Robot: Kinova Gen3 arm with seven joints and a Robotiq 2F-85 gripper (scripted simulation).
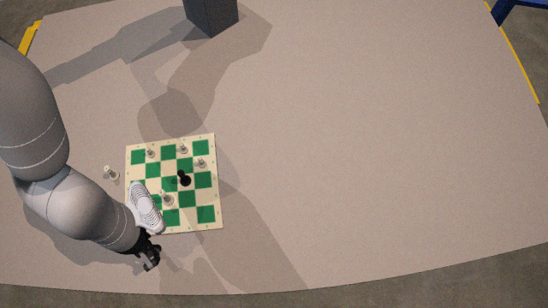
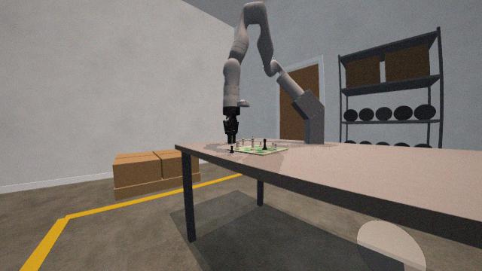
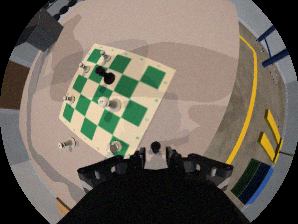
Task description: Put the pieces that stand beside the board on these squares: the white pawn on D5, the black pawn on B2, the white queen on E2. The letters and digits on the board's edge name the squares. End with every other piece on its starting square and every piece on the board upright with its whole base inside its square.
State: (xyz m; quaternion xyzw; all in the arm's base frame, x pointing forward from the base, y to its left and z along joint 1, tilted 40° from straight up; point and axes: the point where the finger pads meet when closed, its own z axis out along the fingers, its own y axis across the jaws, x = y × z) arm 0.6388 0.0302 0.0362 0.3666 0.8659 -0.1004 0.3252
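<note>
My gripper (image 1: 153, 262) (image 2: 231, 141) (image 3: 155, 153) is partly open and empty, above the table near the board's front left corner. The black pawn (image 2: 231, 149) (image 3: 156, 146) stands upright on the table beyond the fingertips in the wrist view; the gripper hides it in the top view. The likely white queen (image 1: 111, 173) (image 3: 66, 144) stands beside the board (image 1: 219, 222) (image 3: 170, 71), on its left in the top view. A white pawn (image 1: 183, 148) (image 3: 84, 66) stands upright on what appears to be D5. The apparent E2 and B2 squares hold no piece.
Small white pieces stand near B5 (image 1: 150, 152) and E4 (image 1: 201, 162). A tall black piece (image 1: 185, 180) stands near D3, a tall white one (image 1: 167, 198) near C2, and another white piece (image 3: 116, 146) at the corner nearest the gripper. The arm covers the board's left front.
</note>
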